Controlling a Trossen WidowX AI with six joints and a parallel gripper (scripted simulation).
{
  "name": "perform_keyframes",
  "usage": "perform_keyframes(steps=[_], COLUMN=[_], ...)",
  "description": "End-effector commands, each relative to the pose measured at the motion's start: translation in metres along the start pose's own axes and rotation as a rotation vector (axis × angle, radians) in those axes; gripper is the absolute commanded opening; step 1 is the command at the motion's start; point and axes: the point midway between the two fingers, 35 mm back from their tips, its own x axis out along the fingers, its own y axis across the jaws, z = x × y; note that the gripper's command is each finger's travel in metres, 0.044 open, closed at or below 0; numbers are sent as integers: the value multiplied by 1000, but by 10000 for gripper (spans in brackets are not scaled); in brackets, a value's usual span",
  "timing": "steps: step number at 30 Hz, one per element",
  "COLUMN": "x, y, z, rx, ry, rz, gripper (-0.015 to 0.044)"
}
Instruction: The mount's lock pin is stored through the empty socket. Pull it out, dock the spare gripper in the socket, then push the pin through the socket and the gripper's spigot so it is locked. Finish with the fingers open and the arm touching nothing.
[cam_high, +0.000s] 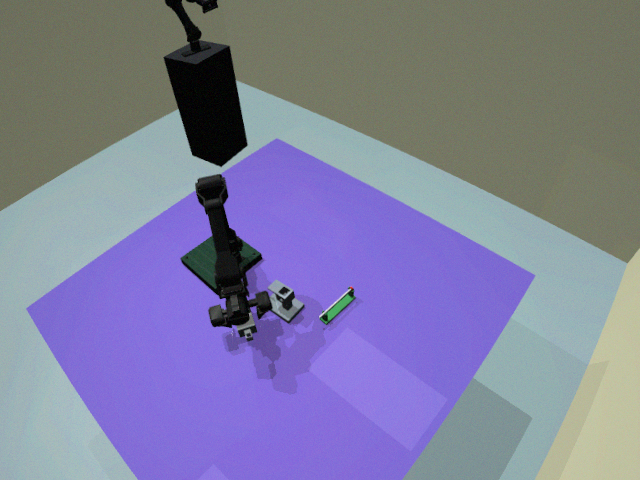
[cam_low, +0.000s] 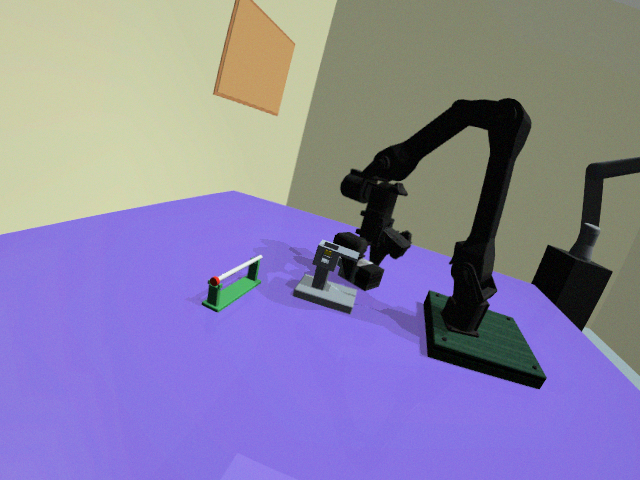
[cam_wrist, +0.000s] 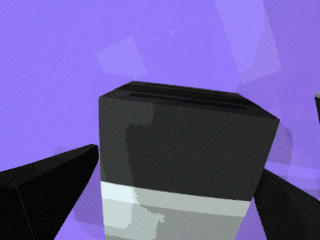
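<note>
Between the wide-open jaws (cam_high: 240, 311) (cam_low: 374, 259) sits the spare gripper (cam_high: 246, 327) (cam_low: 364, 262) (cam_wrist: 175, 163), a gap showing on one side.

Lab-like robotics space, purple-topped table (cam_high: 392, 289) (cam_low: 320, 392), second arm (cam_high: 181, 18) (cam_low: 594, 196) on black pedestal (cam_high: 206, 105) (cam_low: 560, 286), corkboard-like wall panel (cam_low: 256, 59)

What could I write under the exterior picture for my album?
Pin on its green rack, beside the grey mount.

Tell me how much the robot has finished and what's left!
Done: the pin is out, lying on its green stand.

In hand: the spare gripper sits between the fingers of the open gripper, not squeezed.

Left: dock it in the empty socket, push the pin through, move clear.
</note>
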Motion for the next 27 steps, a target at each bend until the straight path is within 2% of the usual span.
perform_keyframes(steps=[1,21,27], x=[-8,-50,-43], y=[0,-1,-1], z=[-1,7,7], rx=[0,4,4], ry=[4,-39,-44], rz=[1,-3,-3], gripper=[440,440,440])
